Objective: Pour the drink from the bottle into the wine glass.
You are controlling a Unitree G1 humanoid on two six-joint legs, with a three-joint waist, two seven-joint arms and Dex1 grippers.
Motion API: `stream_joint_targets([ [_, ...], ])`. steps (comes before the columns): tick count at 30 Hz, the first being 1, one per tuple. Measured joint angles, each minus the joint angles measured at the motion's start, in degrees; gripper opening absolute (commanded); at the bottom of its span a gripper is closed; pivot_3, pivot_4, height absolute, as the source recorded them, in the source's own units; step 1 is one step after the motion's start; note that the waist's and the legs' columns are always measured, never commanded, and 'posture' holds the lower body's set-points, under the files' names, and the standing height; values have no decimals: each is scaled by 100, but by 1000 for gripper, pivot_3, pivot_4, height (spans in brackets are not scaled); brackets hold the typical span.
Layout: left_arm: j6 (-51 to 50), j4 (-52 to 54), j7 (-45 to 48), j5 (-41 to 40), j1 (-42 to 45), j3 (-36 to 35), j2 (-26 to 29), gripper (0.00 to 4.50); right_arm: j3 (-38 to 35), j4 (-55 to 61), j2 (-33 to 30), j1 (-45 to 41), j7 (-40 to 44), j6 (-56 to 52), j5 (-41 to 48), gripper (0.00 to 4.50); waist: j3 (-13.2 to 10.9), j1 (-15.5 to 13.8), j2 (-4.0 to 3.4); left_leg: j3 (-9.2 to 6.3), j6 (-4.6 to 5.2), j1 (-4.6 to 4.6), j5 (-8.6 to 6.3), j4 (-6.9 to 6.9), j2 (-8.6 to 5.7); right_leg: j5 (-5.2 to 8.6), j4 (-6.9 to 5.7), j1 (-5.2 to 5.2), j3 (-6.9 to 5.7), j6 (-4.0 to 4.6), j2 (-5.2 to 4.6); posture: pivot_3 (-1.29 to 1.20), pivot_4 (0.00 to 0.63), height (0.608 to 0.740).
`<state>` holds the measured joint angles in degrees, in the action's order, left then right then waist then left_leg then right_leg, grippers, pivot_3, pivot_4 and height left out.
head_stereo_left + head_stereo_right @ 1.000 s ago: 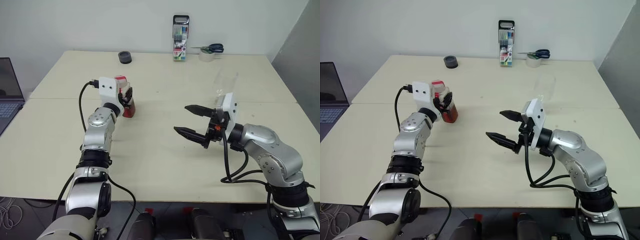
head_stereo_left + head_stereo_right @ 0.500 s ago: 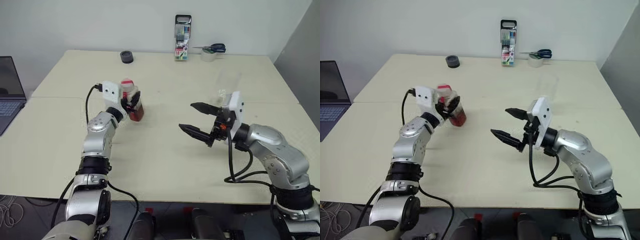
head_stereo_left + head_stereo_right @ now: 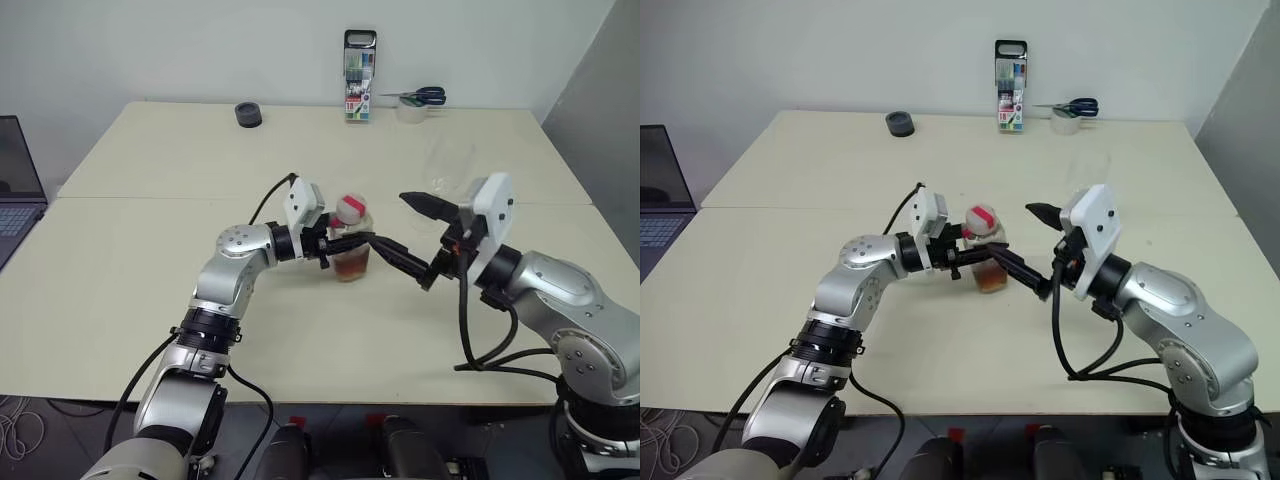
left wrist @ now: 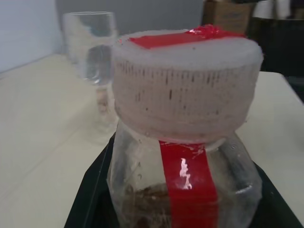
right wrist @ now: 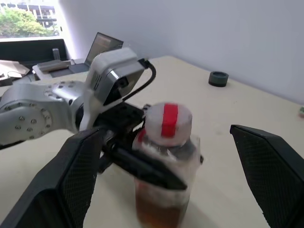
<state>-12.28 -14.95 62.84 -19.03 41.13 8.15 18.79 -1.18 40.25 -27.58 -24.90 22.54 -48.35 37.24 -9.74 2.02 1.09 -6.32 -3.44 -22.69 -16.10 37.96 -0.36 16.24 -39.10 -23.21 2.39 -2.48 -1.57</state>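
The left tool [image 3: 352, 245], pinching the bottle [image 3: 350, 252], has carried it across to the spread right tool [image 3: 425, 240] (cap still on, ready for unscrewing).

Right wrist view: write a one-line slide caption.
Left gripper holds small clear plastic bottle of amber drink between open right gripper fingers.

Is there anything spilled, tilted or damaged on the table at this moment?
Nothing stands out. The bottle is upright and capped in the left end effector, with the drink inside it. The wine glass stands upright farther back, and the table shows no spill.
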Motion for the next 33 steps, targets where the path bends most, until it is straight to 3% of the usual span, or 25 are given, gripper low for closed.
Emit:
stream_joint_targets([
  [8, 195, -113, 521, 76, 192, 242, -118, 1767, 555, -195, 287, -163, -171, 60, -294, 4500, 0, -2, 0, 1, 1, 0, -1, 0, -1, 0, 1, 0, 1, 0, -1, 0, 150, 740],
  [15, 247, -115, 551, 117, 177, 273, -106, 1767, 609, -482, 421, -281, -172, 169, -566, 4500, 0, -1, 0, -1, 1, -1, -1, 0, -1, 0, 1, 0, 0, 0, -1, 0, 150, 740],
  [23, 242, -105, 538, 117, 98, 272, -90, 1766, 690, -551, 477, -265, -101, 204, -704, 1830, 0, -1, 0, 0, 2, -1, -1, 0, -1, 0, 0, 0, 0, 0, -1, 0, 150, 740],
  [29, 99, 80, 541, 98, -55, 273, -107, 1765, 730, -570, 272, -210, 223, 333, -710, 1843, 0, 0, 0, 0, 2, 0, -1, 0, -1, 0, 0, 0, 0, 0, -2, 0, 150, 740],
  [33, -16, 262, 686, 96, -153, 295, -85, 1763, 831, -1134, -419, -553, 1498, 860, -666, 1843, -1, 1, -1, 4, 3, 2, -1, 3, -2, 0, 1, 1, 2, 0, -1, 0, 150, 740],
])
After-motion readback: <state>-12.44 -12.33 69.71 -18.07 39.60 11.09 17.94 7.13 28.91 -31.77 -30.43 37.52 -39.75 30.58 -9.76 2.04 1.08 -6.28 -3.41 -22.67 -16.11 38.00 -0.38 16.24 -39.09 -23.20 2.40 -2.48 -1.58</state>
